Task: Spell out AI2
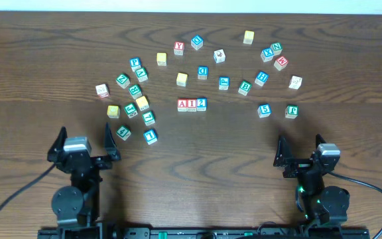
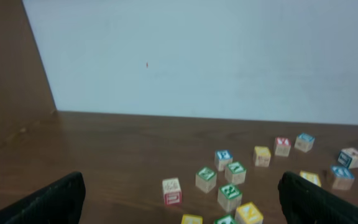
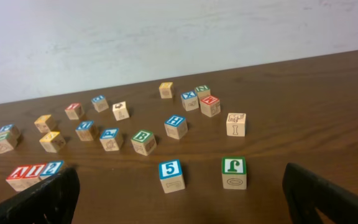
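Observation:
Three blocks stand touching in a row at the table's middle: a red A block (image 1: 182, 104), a red I block (image 1: 191, 104) and a blue 2 block (image 1: 201, 103). The right wrist view shows the same row at its left edge, A block (image 3: 18, 175), I block (image 3: 35, 172), 2 block (image 3: 53, 168). My left gripper (image 1: 85, 139) (image 2: 181, 210) is open near the front left, far from the row, nothing between its fingers. My right gripper (image 1: 302, 147) (image 3: 182, 204) sits open near the front right, also holding nothing.
Many loose letter blocks lie scattered in an arc behind and beside the row. A blue 5 block (image 3: 171, 176) and a green-topped block (image 3: 234, 172) stand just ahead of my right gripper. A cluster of green and yellow blocks (image 2: 229, 196) lies ahead of my left gripper.

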`<state>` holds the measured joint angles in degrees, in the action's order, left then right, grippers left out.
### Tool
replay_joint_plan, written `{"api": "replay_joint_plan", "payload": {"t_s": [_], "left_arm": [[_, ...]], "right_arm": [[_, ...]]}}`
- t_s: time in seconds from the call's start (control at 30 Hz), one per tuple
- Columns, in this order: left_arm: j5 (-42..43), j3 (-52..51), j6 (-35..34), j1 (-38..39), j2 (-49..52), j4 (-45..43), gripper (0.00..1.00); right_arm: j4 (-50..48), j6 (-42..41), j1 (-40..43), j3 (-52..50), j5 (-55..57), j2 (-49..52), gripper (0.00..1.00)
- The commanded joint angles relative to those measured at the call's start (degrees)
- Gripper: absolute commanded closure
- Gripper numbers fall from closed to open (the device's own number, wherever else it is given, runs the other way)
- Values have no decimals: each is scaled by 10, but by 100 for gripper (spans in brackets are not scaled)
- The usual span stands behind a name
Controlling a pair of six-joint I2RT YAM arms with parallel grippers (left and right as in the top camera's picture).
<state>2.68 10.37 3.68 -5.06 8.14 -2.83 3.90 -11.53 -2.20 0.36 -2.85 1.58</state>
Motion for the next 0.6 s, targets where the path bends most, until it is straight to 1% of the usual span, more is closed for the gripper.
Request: {"api": "replay_joint_plan", "payload": {"t_s": [0.0, 0.13, 0.33, 0.43, 0.47, 0.5, 0.57], "left_arm": [[-10, -33, 12, -2, -43, -3, 2], [-11, -67, 12, -2, -81, -3, 2], [-19, -86, 13, -2, -80, 2, 3], [-19, -102, 12, -2, -80, 28, 2], [-19, -101, 12, -1, -80, 60, 2], [-21, -101, 11, 0, -80, 72, 2], [-21, -101, 12, 0, -81, 70, 2]], "right_arm": [[2, -6, 3, 0, -3, -5, 1], [2, -6, 3, 0, -3, -5, 1], [2, -6, 3, 0, -3, -5, 1], [2, -6, 3, 0, -3, -5, 1], [2, -6, 3, 0, -3, -5, 1], [2, -6, 3, 0, -3, -5, 1], [2, -6, 3, 0, -3, -5, 1]]}}
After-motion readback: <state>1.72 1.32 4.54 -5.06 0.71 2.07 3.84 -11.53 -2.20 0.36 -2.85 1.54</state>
